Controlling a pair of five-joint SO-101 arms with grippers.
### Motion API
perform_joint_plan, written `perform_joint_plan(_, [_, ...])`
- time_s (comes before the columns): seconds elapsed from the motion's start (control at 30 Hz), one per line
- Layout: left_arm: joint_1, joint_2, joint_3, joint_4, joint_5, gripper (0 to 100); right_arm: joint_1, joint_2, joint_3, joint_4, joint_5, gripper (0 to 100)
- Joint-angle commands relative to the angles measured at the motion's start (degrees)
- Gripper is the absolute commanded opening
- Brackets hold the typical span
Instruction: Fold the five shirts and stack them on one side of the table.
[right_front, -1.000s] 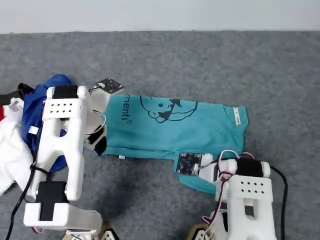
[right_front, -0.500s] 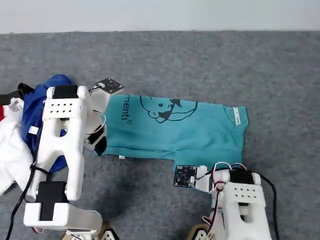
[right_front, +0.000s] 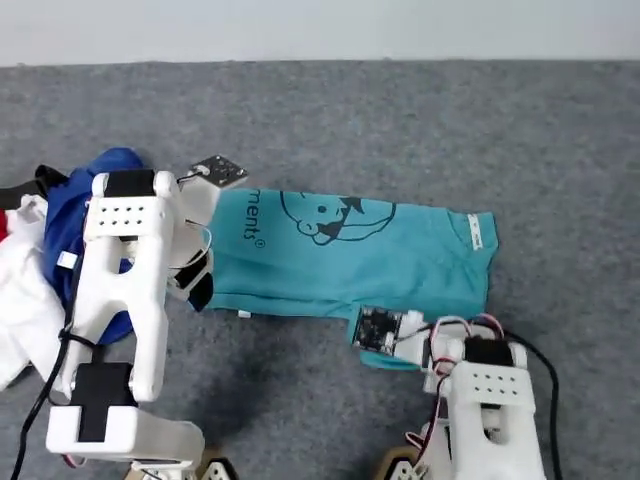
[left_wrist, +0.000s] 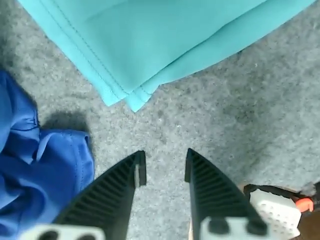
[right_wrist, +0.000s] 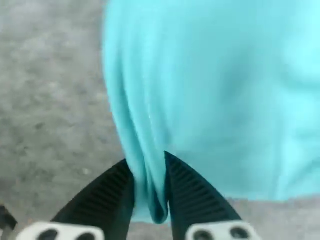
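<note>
The right gripper, low at the near edge of the table, pinches a fold of the teal shirt, which lies spread mid-table. The left gripper points down beside the shirt's corner, fingers spread apart, near the blue shirt.

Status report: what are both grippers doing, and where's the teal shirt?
Left gripper open over table, beside teal shirt corner. Right gripper shut on teal shirt, near edge. Shirt pile by left arm, not blocking.

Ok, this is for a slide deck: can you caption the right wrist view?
Right gripper pinching a fold at the teal shirt edge, over the grey table.
</note>
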Motion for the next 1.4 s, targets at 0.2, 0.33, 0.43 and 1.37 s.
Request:
perform_joint_plan(0.2, [-0.1, -1.8, -0.1, 0.7, -0.3, 13, 0.6, -0.3, -9.9, -1.7, -2.7, 3.9])
perform_joint_plan(0.33, [-0.1, -1.8, -0.1, 0.7, -0.3, 13, 0.6, 0.8, -9.9, -10.3, -5.9, 3.9])
perform_joint_plan(0.43, [-0.1, -1.8, -0.1, 0.7, -0.3, 13, 0.5, 3.9, -9.9, -17.5, -8.8, 3.9])
perform_joint_plan(1.37, [7.3, -1.8, 0.0, 0.7, -0.5, 13, 0.1, 36.4, -16.4, -50.2, -24.2, 27.5])
